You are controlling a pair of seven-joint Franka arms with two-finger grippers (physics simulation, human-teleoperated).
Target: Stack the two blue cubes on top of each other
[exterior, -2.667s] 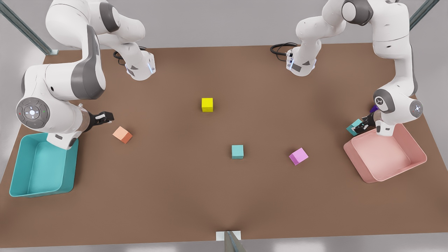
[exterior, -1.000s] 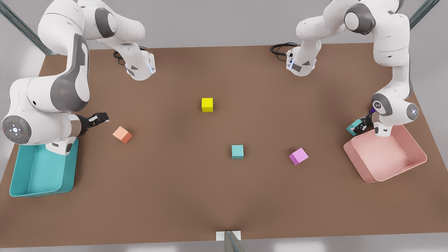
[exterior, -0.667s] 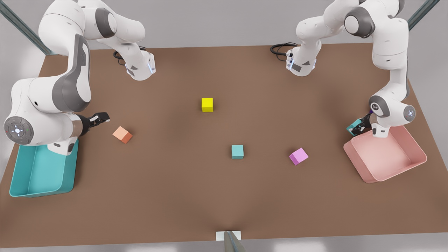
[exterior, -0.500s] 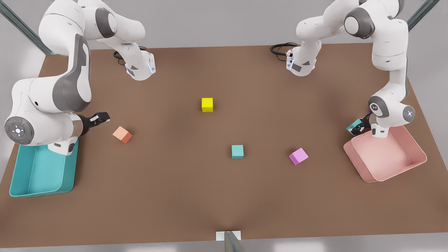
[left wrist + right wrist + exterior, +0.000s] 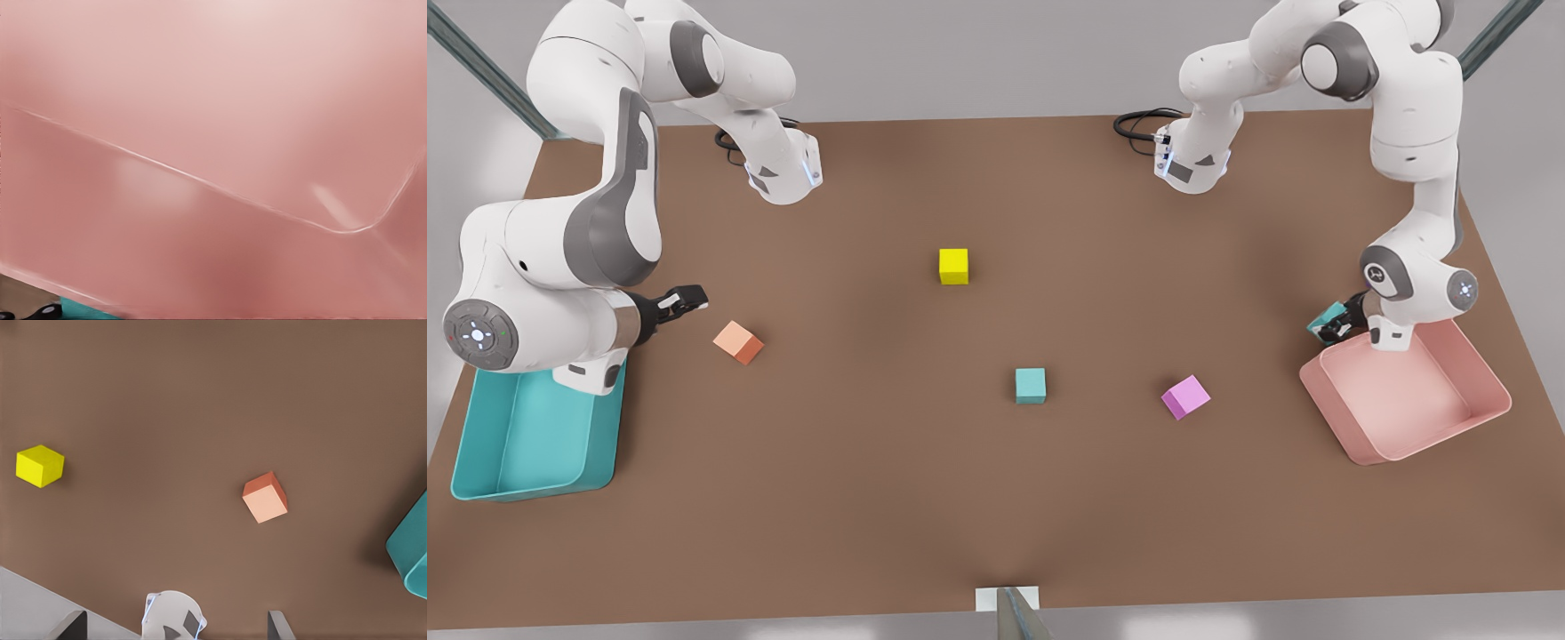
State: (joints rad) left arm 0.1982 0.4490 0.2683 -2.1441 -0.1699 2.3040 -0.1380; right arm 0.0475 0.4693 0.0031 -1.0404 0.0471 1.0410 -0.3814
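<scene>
One blue cube (image 5: 1030, 385) rests on the brown table near the middle. The other blue cube (image 5: 1325, 316) sits at the far corner of the pink bin (image 5: 1405, 444), on the front view's right. My left gripper (image 5: 1336, 327) is right at this cube, and a sliver of the cube (image 5: 83, 312) shows beside the pink wall in the left wrist view. My right gripper (image 5: 685, 300) hovers open at the front view's left, near the orange cube (image 5: 738, 342); its fingertips (image 5: 280, 625) stand wide apart with nothing between them.
A yellow cube (image 5: 953, 266) lies toward the back and a pink-violet cube (image 5: 1185, 396) sits right of the middle blue cube. The large teal bin (image 5: 480, 471) stands at the front view's left, under the right arm's wrist. Both arm bases stand at the far edge.
The left arm's wrist has sunk lower over the cube by the pink bin, covering the purple cube behind it. The right arm's elbow swung outward; its gripper drew back slightly.
</scene>
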